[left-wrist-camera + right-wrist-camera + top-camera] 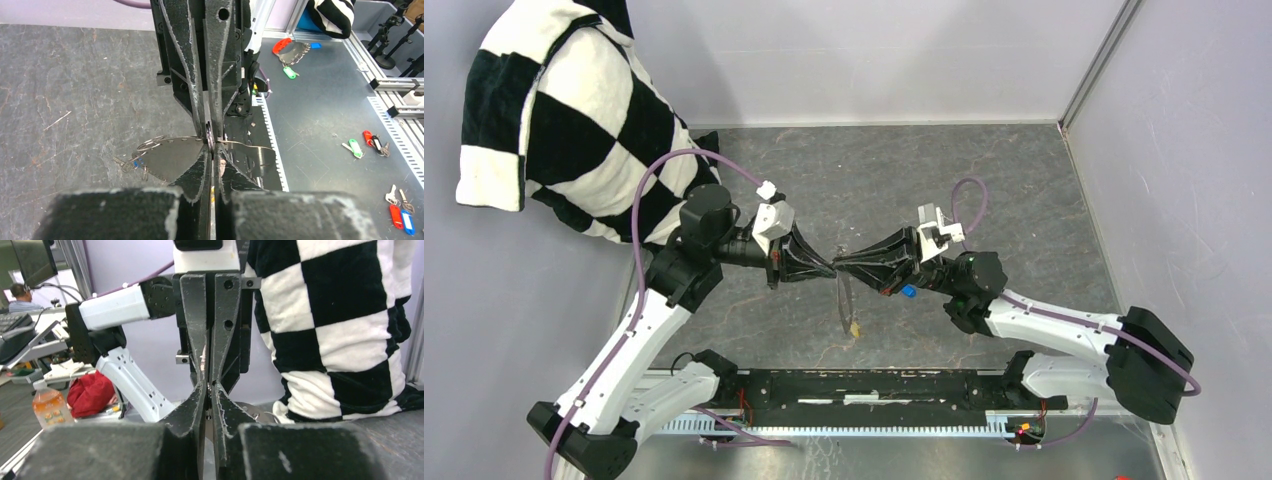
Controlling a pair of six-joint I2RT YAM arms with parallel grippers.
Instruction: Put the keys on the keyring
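Note:
My left gripper [829,264] and right gripper [845,262] meet tip to tip above the middle of the table. Both are shut on the top of the thin grey keyring [844,300], which hangs edge-on below them. The yellow-headed key [854,327] sits at the loop's lower end. The blue-headed key [908,292] lies on the table under my right gripper, and shows with small rings in the left wrist view [137,161]. The left wrist view shows a sliver of the keyring [209,137] pinched between the opposing fingertips. In the right wrist view the keyring [207,390] is a thin edge between my fingers.
A black-and-white checkered cloth [564,120] hangs at the back left, close to the left arm. Grey walls close in the table at the back and right. The black base rail [854,385] runs along the near edge. Spare tagged keys [290,50] lie on the side bench.

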